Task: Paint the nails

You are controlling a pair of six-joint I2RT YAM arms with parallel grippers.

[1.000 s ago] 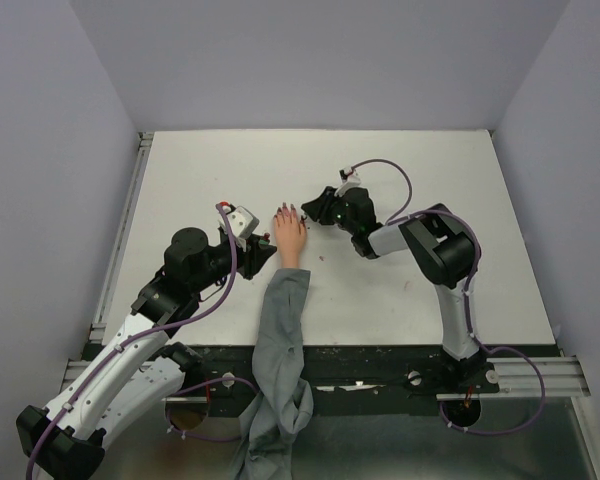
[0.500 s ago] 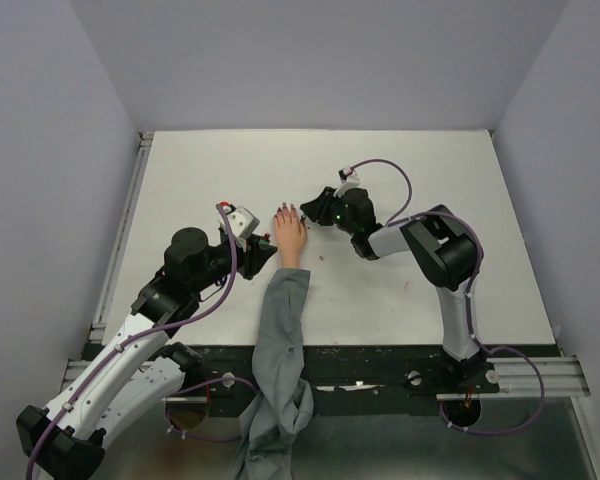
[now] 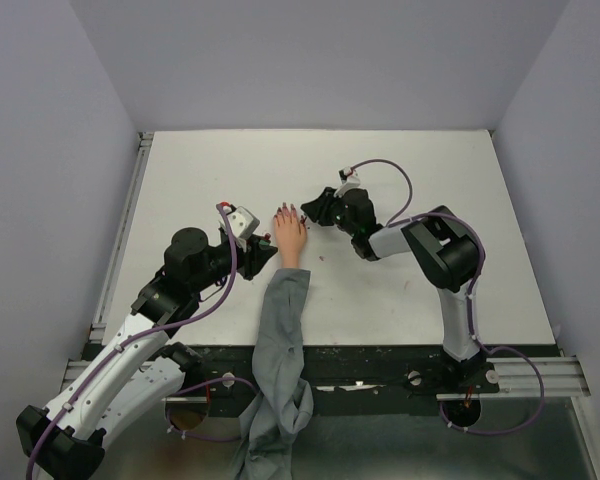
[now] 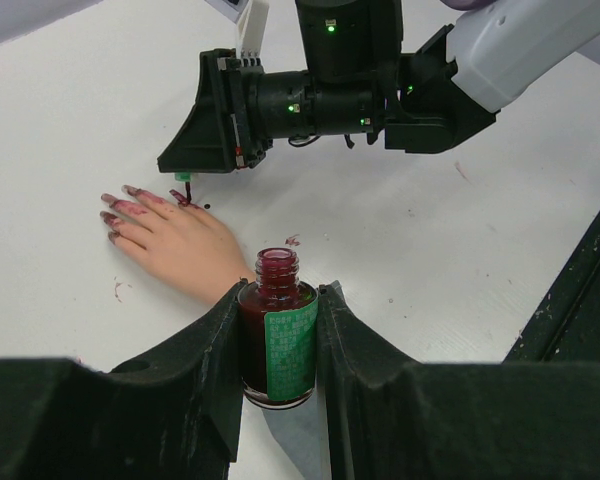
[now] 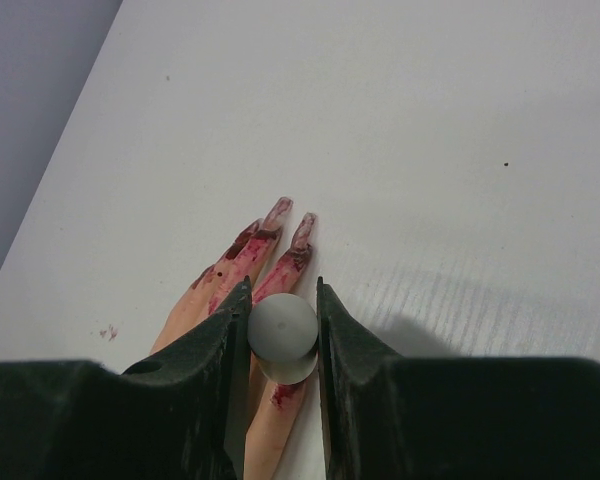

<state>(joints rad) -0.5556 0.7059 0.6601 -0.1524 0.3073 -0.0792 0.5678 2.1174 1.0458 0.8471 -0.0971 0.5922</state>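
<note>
Nudges the right gripper (image 5: 281, 292), clamped on the grey brush cap (image 5: 282, 340), slightly closer over the mannequin hand (image 4: 180, 250), toward the nails (image 5: 279, 209) at its far tips. Keeps the left gripper (image 4: 280, 295) squeezing the polish bottle (image 4: 285, 350) beside that hand's wrist. Suggests painting still underway.

Top view overhead; both wrist views close, sharing mannequin hand (image 4: 175, 242).

The left arm (image 3: 140, 320) reaches toward 2 o'clock, with the left gripper (image 3: 263, 248) clamped on a bottle (image 4: 278, 345). The right arm (image 3: 442, 262) folds back toward 9 o'clock, with the right gripper (image 3: 311, 211) pinching a grey cap (image 5: 282, 335).
</note>
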